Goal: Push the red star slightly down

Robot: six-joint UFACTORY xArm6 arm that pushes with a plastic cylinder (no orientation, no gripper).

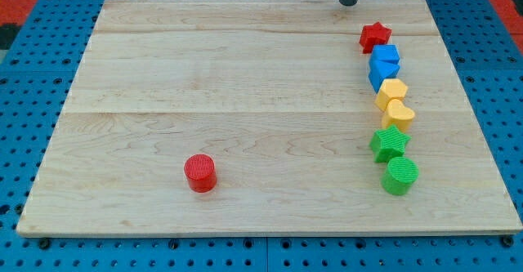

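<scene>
The red star [375, 36] lies near the top right of the wooden board [245, 100], at the head of a column of blocks. My tip [349, 3] is at the view's top edge, just above and a little left of the red star, apart from it. Only the rod's lower end shows; the rest is cut off by the frame.
Below the red star run two blue blocks [384, 65], a yellow hexagon [392, 93], a yellow heart [399, 114], a green star [390, 143] and a green cylinder [400, 176]. A red cylinder [200, 173] stands at the lower left middle.
</scene>
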